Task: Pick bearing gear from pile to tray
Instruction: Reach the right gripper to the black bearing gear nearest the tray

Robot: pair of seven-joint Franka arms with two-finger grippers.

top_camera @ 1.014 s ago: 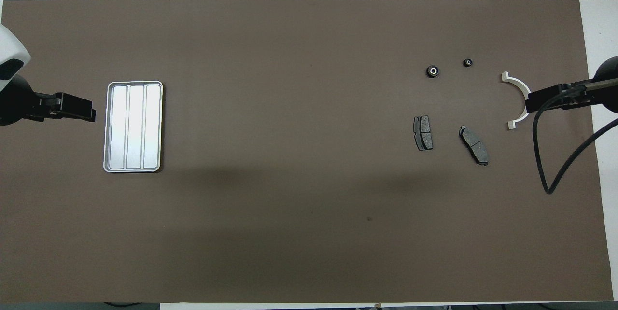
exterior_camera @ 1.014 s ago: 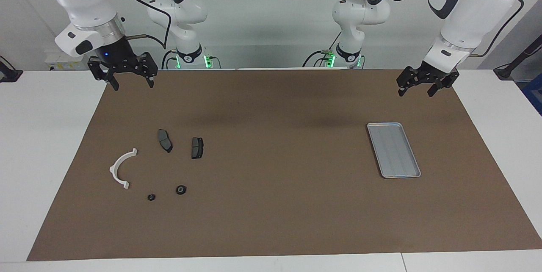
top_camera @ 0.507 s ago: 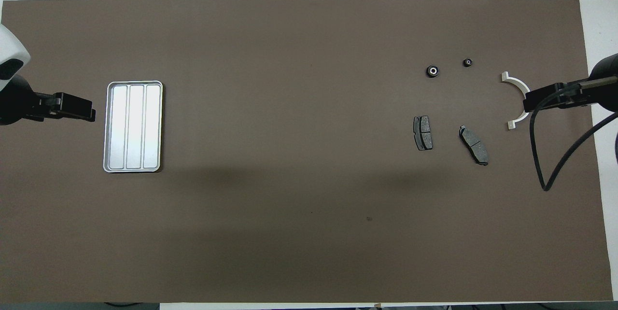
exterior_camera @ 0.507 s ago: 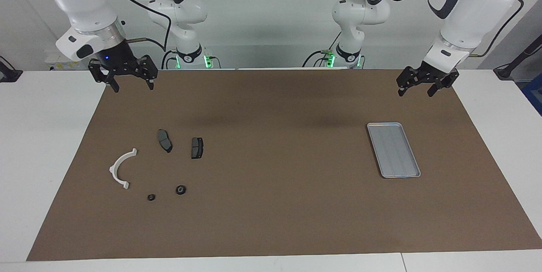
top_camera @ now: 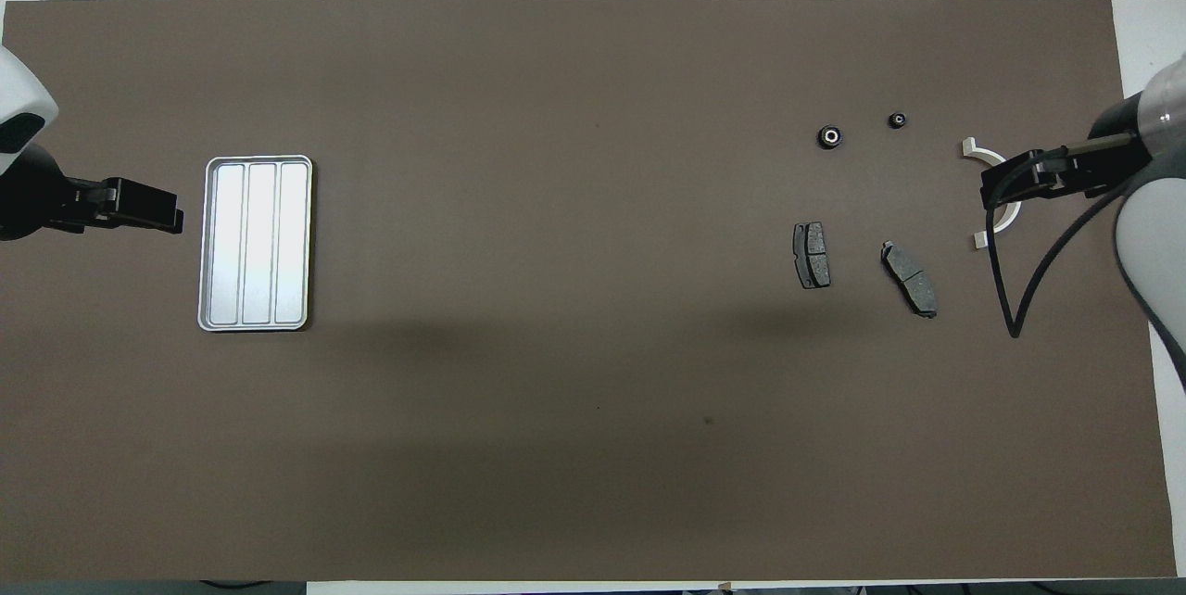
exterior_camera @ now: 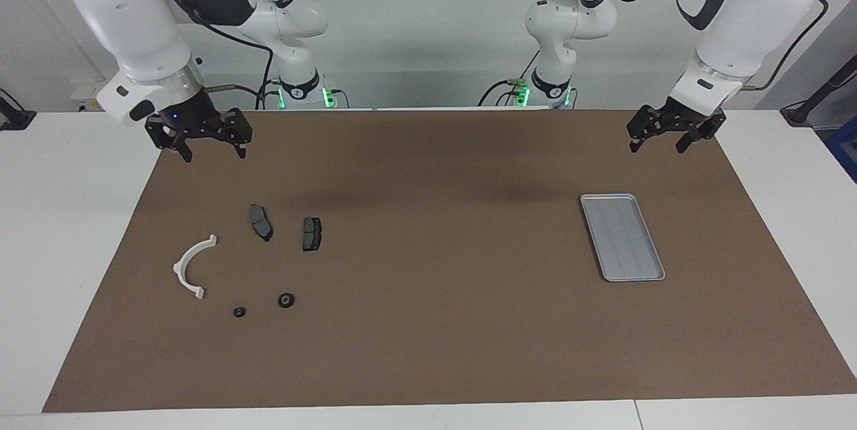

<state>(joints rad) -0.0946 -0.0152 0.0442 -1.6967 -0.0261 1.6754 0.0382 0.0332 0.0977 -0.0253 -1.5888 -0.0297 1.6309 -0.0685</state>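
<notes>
The pile lies toward the right arm's end of the table. It holds a white half-ring bracket point(exterior_camera: 191, 266), two dark brake pads point(exterior_camera: 260, 221) point(exterior_camera: 311, 233), and two tiny black round pieces point(exterior_camera: 286, 299) point(exterior_camera: 239, 311) farthest from the robots. The larger round piece point(top_camera: 830, 136) has a pale centre. The silver tray point(exterior_camera: 622, 237) point(top_camera: 255, 243) lies empty toward the left arm's end. My right gripper point(exterior_camera: 211, 152) is open and empty, up in the air; from overhead it point(top_camera: 990, 185) covers the middle of the bracket point(top_camera: 969, 146). My left gripper point(exterior_camera: 657, 147) is open, empty and waits in the air beside the tray.
A brown mat point(exterior_camera: 435, 323) covers the table, with white table edge point(exterior_camera: 67, 249) around it. The right arm's black cable point(top_camera: 1005, 298) hangs in a loop over the mat beside the brake pads point(top_camera: 910, 278).
My right gripper has come lower and moved out from the robots toward the pile; from overhead it now covers more of the bracket. The left arm and all parts have not moved.
</notes>
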